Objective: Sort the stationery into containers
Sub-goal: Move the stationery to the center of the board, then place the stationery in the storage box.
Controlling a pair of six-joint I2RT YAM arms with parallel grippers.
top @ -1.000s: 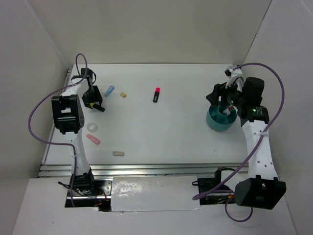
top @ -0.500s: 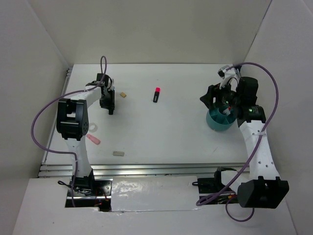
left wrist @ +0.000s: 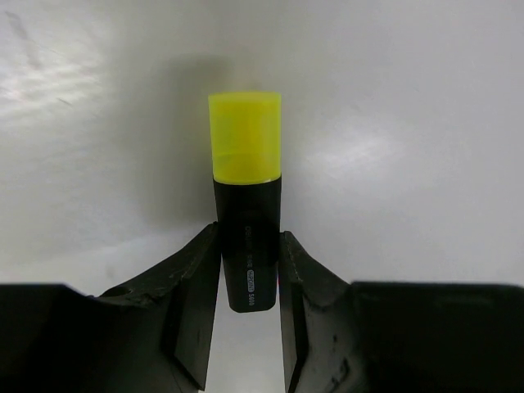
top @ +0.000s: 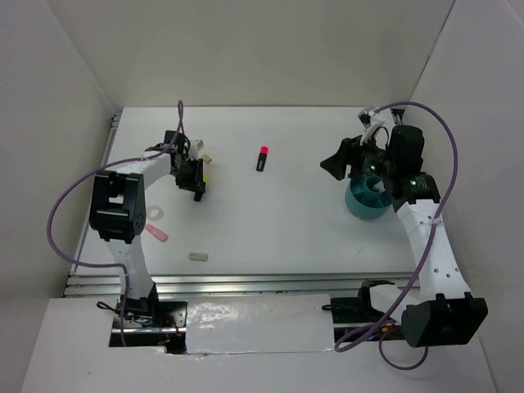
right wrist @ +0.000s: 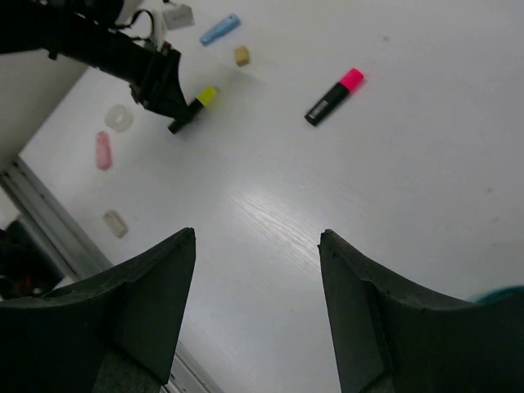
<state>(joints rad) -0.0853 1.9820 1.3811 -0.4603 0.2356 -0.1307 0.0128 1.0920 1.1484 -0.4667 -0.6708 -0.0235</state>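
Observation:
My left gripper [top: 196,178] is shut on a black highlighter with a yellow cap [left wrist: 246,147]; its fingers [left wrist: 196,270] pinch the black barrel and the cap sticks out in front. It also shows in the right wrist view [right wrist: 192,106], low over the left part of the table. My right gripper [top: 336,164] is open and empty, just left of the teal cup [top: 368,201]. A pink-capped highlighter [top: 262,158] lies at the back middle. A tan eraser [right wrist: 241,56] and a blue clip [right wrist: 221,29] lie behind the left gripper.
A white tape ring [top: 153,213], a pink eraser [top: 156,233] and a grey eraser [top: 198,256] lie at the front left. White walls stand round the table on the left, back and right. The table's metal front edge [top: 246,282] runs along the near side.
My left gripper has swung right and nearer with the yellow-capped highlighter in it. My right gripper has moved left, off the teal cup.

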